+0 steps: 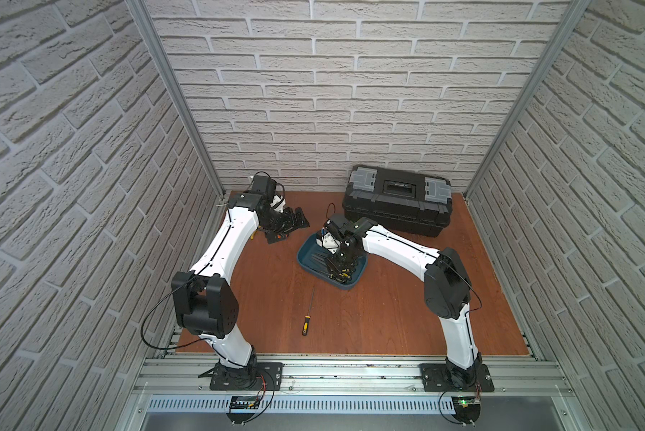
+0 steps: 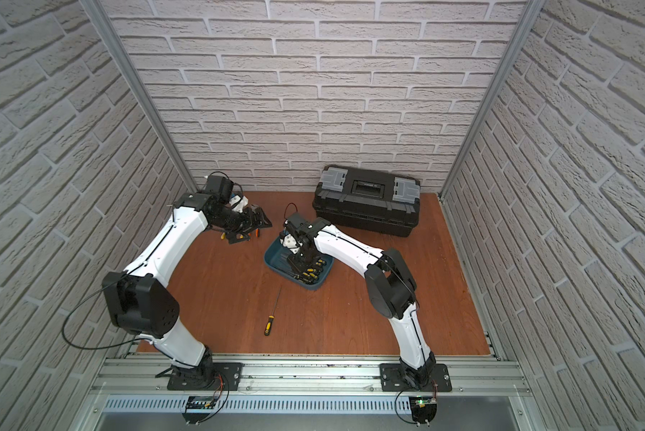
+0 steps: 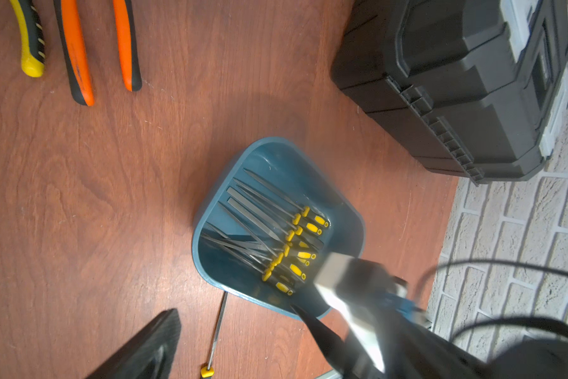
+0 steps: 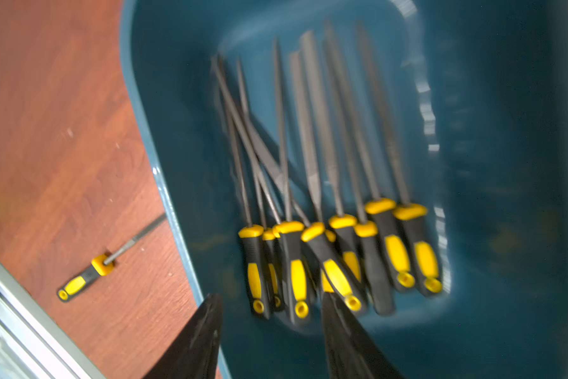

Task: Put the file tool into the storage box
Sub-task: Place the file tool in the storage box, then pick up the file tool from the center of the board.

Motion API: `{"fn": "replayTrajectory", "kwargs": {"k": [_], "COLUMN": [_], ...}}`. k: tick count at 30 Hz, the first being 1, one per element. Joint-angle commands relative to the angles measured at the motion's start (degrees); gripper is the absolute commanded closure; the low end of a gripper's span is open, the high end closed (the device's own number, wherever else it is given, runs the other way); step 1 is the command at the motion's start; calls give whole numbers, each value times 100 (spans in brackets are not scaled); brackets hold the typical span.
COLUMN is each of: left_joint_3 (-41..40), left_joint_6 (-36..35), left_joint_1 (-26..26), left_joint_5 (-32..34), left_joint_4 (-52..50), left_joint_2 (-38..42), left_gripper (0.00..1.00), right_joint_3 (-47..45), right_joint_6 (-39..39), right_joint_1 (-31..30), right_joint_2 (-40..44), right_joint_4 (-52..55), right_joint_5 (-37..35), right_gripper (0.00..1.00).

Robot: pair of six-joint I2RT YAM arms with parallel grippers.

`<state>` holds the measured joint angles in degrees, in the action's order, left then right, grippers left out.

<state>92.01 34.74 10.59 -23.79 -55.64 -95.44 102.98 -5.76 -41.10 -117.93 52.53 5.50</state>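
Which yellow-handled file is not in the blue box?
The lone file on the table, toward the robot bases from the storage box; the other files lie inside it.

Plastic, metal, wood grain

In the right wrist view I see the storage box [image 4: 151, 82] as glossy teal plastic with bright highlights, and the files [image 4: 312, 131] in it as dull grey metal with black-and-yellow handles, plastic or rubber. The worktop [image 4: 62, 131] shows smooth reddish wood grain with a slight sheen. At upper right of the left wrist view the toolbox [image 3: 456, 82] is matt black plastic. In a top view the walls [image 1: 313, 93] look rough, like white brick.
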Motion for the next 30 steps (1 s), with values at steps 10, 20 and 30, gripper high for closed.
{"fn": "replayTrajectory", "kwargs": {"k": [10,20,30], "left_joint_3": [-1625,-3124,-3522], "left_joint_6": [111,194,-135], "left_joint_1": [-140,-544,-1382], "left_joint_5": [355,701,496], "left_joint_4": [294,127,-336], "left_joint_2": [1333,2872,3563], "left_gripper": [2,2,2], "right_joint_3": [-1781,-1645,-863], "right_joint_6": [-4380,-5510,-5236], "right_joint_1": [-1139,-2422,-2667], "right_joint_2": [1808,792,-198], "right_joint_4": [-357,-284,-116], "right_joint_5": [-1791,-1441,-1209], "right_gripper": [45,47,47]}}
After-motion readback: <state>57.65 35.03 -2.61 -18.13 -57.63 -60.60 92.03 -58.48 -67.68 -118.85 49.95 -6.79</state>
